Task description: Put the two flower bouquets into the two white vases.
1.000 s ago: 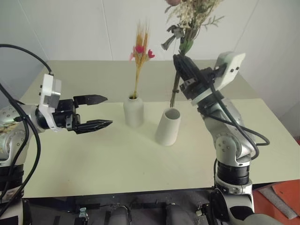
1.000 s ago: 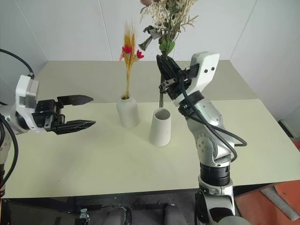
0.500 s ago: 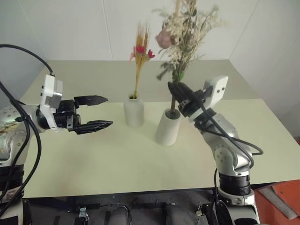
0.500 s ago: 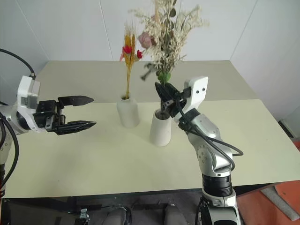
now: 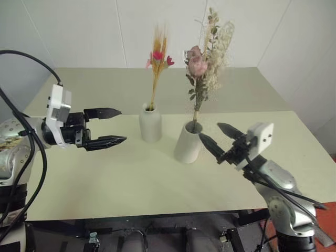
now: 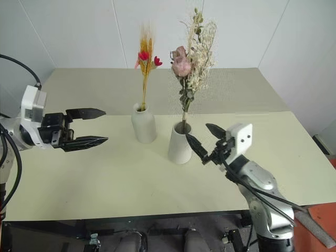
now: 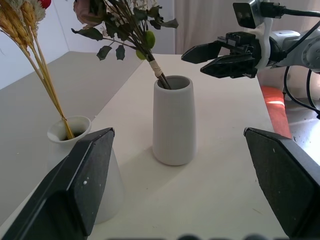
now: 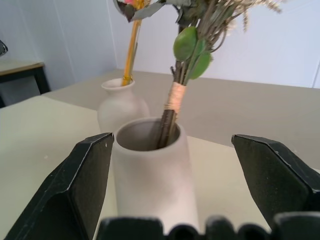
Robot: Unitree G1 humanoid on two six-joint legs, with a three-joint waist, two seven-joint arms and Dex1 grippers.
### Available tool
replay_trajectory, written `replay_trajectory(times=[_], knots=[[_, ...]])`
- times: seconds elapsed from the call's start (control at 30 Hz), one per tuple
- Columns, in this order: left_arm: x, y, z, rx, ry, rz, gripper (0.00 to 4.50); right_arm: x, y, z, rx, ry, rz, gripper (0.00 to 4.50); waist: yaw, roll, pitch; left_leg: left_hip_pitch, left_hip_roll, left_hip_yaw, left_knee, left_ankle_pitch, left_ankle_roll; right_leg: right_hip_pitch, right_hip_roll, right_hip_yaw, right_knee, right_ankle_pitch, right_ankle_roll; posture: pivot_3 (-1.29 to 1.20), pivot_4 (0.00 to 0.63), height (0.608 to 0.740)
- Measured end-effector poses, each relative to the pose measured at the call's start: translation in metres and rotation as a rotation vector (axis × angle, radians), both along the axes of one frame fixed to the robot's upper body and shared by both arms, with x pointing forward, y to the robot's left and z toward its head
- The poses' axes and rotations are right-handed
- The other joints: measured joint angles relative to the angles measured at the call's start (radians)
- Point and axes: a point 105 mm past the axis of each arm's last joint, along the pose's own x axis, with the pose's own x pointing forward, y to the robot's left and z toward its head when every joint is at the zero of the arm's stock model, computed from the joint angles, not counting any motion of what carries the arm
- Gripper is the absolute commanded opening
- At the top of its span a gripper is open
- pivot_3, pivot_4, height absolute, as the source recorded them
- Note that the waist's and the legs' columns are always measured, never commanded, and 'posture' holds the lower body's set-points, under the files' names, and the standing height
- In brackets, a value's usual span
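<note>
Thin bunch (image 5: 157, 63) in left vase (image 5: 150, 123), bushy bunch (image 5: 203, 68) in right vase (image 5: 188, 142)

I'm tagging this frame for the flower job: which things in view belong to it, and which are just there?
Belong to the job:
- thin yellow bunch, in the bottle vase
- rose bunch, in the cone vase
- right gripper, open beside the cone vase
- left gripper, open

Just there:
- table
- dark cable on the left arm

Matte white vases (image 5: 149, 125); yellow-orange stalks (image 5: 156, 63) with red blooms; pink roses (image 5: 197, 64); pale green table (image 5: 131, 178)
</note>
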Motion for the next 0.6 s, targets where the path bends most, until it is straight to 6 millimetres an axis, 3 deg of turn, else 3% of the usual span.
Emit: replay_trajectory(times=[0.17, 0.37, 0.5, 0.6], knots=[[0.000, 0.000, -0.001, 0.000, 0.001, 0.002, 4.50, -0.015, -0.025, 0.001, -0.117, 0.035, 0.017, 4.47, 0.004, 0.000, 0.000, 0.001, 0.000, 0.000, 0.000, 0.000, 0.000, 0.001, 0.000, 0.000, 0.000, 0.000, 0.000, 0.00, 0.150, 0.740], [-0.005, 0.013, -0.019, -0.006, 0.056, 0.070, 4.50, -0.037, -0.061, 0.009, -0.276, 0.108, 0.059, 4.47, 0.009, 0.000, 0.000, 0.002, 0.000, 0.000, 0.000, 0.000, 0.000, 0.002, 0.000, 0.000, -0.001, -0.001, 0.001, 0.00, 0.150, 0.740], [-0.010, 0.020, -0.026, 0.005, 0.063, 0.105, 4.50, -0.041, -0.085, 0.016, -0.352, 0.149, 0.049, 4.47, 0.016, 0.000, 0.000, 0.005, 0.000, 0.000, 0.000, 0.000, 0.000, 0.005, -0.001, 0.000, -0.001, -0.003, -0.002, 0.00, 0.150, 0.740], [-0.012, 0.020, -0.025, 0.016, 0.051, 0.114, 4.50, -0.043, -0.092, 0.019, -0.388, 0.171, 0.073, 4.47, 0.022, 0.000, 0.000, 0.006, 0.000, 0.000, 0.000, 0.000, 0.000, 0.007, -0.001, 0.000, -0.002, -0.004, -0.003, 0.00, 0.150, 0.740]])
